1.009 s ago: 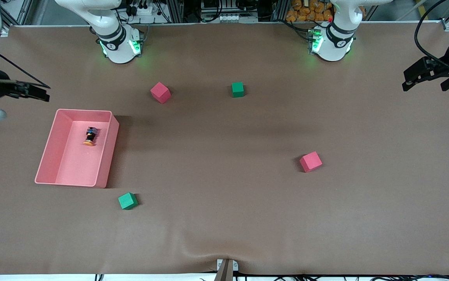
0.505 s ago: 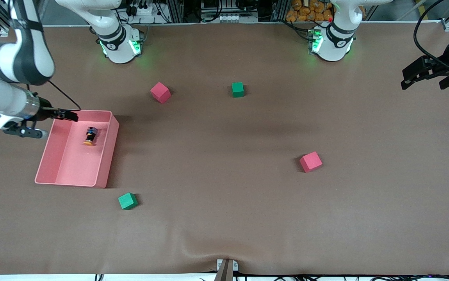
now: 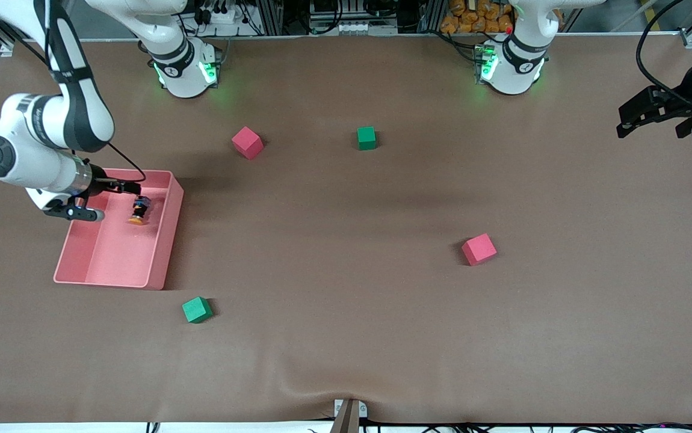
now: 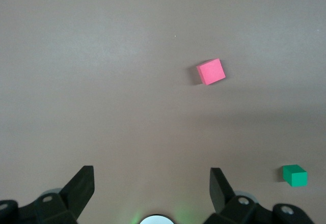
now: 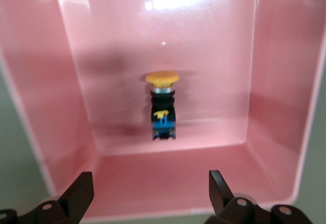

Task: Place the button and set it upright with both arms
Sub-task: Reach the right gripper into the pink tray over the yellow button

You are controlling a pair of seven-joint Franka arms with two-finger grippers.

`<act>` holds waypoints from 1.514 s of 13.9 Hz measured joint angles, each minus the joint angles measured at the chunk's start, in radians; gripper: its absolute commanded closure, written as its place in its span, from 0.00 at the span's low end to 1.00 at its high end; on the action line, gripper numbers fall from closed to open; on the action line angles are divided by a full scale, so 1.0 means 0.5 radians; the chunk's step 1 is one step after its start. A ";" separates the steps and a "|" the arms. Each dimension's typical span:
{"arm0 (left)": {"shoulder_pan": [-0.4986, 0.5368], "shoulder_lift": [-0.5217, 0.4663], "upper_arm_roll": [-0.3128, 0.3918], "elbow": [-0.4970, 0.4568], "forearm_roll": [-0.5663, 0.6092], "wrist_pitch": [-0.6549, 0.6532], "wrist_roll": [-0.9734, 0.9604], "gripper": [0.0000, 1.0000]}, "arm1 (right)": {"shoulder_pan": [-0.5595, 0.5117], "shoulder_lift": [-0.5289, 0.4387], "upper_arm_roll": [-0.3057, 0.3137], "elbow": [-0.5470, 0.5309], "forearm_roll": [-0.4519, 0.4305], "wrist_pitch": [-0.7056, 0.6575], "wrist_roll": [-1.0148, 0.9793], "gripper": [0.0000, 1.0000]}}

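The button lies on its side in the pink bin, its orange cap toward the front camera. In the right wrist view the button shows its orange cap and black-and-blue body on the bin's floor. My right gripper is open and hangs over the bin's end nearest the bases, well above the button; its jaws stand wide apart and empty. My left gripper is open and empty, and waits over the left arm's end of the table; its own view shows bare table under it.
Two red cubes and two green cubes lie scattered on the brown table. The left wrist view shows a red cube and a green cube.
My right arm has swung in from the table's edge, and its gripper now hangs over the bin by the button. The left arm has barely moved. The button has not moved.
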 measured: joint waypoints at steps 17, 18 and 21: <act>0.007 -0.048 0.021 0.020 0.000 0.003 0.000 0.00 | -0.081 0.299 0.030 -0.290 0.000 0.727 -0.146 0.00; 0.007 -0.049 0.021 0.020 0.000 0.003 0.000 0.00 | -0.079 0.308 0.031 -0.291 0.000 0.734 -0.146 0.00; 0.007 -0.056 0.021 0.020 0.000 0.003 0.000 0.00 | -0.067 0.328 0.032 -0.291 0.000 0.748 -0.146 0.00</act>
